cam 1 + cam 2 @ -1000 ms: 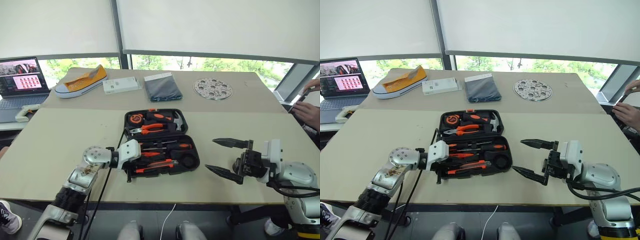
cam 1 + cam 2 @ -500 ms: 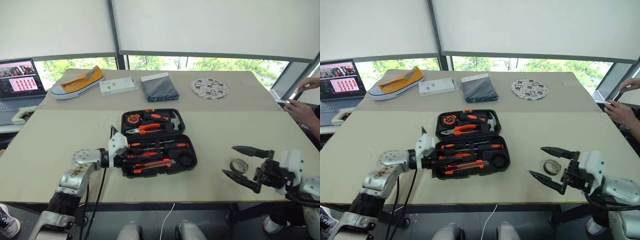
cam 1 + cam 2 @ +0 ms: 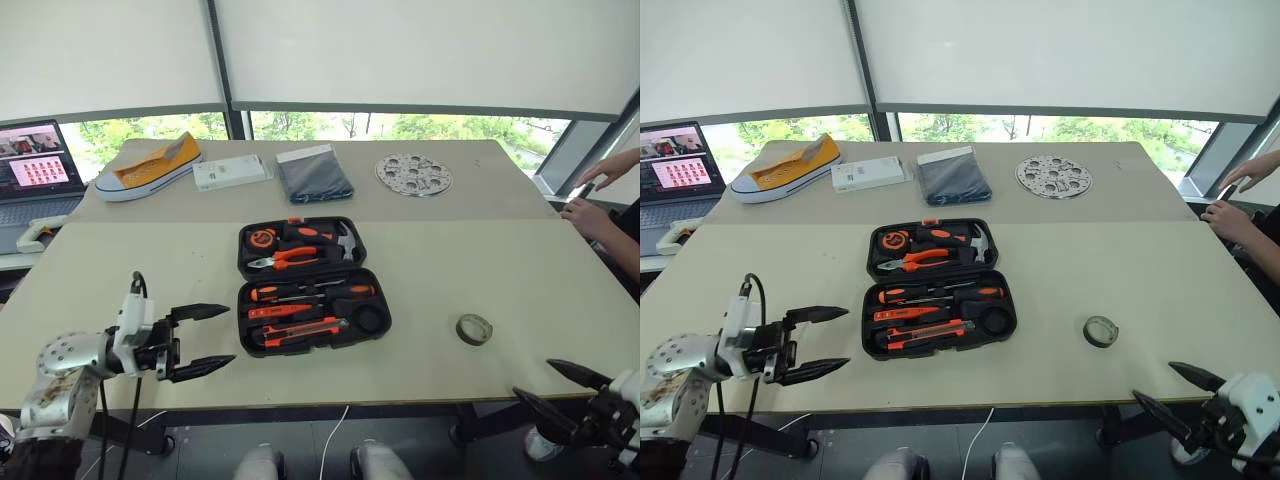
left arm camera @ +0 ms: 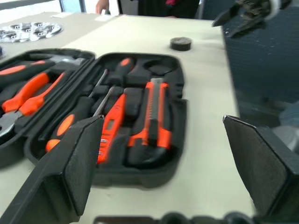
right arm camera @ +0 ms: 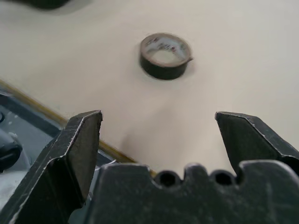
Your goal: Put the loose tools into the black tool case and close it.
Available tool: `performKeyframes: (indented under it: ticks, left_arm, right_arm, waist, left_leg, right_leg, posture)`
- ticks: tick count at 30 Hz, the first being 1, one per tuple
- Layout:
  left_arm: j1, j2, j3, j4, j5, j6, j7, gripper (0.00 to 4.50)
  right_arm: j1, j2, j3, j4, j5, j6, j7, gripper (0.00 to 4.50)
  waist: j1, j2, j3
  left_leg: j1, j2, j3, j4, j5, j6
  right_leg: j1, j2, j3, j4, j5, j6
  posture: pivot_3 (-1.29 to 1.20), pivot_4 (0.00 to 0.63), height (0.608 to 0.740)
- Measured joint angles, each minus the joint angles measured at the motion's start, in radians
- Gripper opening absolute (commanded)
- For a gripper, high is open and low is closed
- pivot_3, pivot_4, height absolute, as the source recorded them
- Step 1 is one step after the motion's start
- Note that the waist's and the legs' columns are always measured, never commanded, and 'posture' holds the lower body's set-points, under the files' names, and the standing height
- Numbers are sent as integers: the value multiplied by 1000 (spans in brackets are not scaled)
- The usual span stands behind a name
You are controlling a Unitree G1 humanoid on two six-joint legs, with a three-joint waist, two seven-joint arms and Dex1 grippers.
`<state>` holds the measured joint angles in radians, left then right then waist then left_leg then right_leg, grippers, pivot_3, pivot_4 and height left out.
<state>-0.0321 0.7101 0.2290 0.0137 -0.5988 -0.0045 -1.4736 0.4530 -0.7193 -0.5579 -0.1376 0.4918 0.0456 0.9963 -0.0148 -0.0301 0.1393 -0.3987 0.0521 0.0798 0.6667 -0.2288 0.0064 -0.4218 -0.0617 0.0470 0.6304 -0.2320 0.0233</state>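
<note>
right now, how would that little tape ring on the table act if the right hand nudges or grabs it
The tape ring lies flat on its side on the bare table, so a nudge would probably slide it, not roll it. It looks small and hollow, likely light and fairly stiff. Tipped on edge, it could roll.

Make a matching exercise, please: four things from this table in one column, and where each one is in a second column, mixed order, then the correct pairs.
Things
1. tape ring
2. utility knife
3. pliers
4. yellow shoe

Places
A. in the far half of the open black tool case
B. at the far left of the table, near the laptop
C. in the near half of the open case
D. loose on the table, to the right of the case

Pairs: 1-D, 2-C, 3-A, 4-B
</note>
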Motion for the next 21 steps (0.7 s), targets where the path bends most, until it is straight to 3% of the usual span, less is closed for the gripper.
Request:
performKeyframes:
  ticks: [6,10,20,21]
  left_arm:
    - [-13,-75,-28,-69,-30,14,50,4403]
    - [-1,-95,-55,-131,-33,39,81,4403]
    - [40,-133,-103,-186,6,8,107,4403]
    - [39,-133,-103,-186,8,3,109,4500]
  right_arm:
    - [-156,-228,109,-187,34,300,-16,4500]
    - [-263,-325,217,-195,17,473,-44,4500]
    - [-498,-334,502,-75,-109,632,-74,4500]
    - [-514,-334,518,-68,-120,643,-76,3984]
  waist:
    - [3,-1,1]
    - [9,-2,1]
    - [10,-2,1]
    - [10,-2,1]
  left_leg:
    - [0,-2,1,0,0,0]
    - [-4,-2,1,0,0,1]
    - [-7,-3,1,0,-4,4]
    - [-7,-3,1,0,-4,4]
  right_leg:
    - [0,1,0,0,1,1]
    - [-1,2,0,-2,-1,1]
    - [-3,1,-1,-4,2,4]
    - [-3,1,-1,-4,1,4]
  posture:
    - [0,150,740]
    - [0,150,740]
    - [0,150,740]
    - [0,150,740]
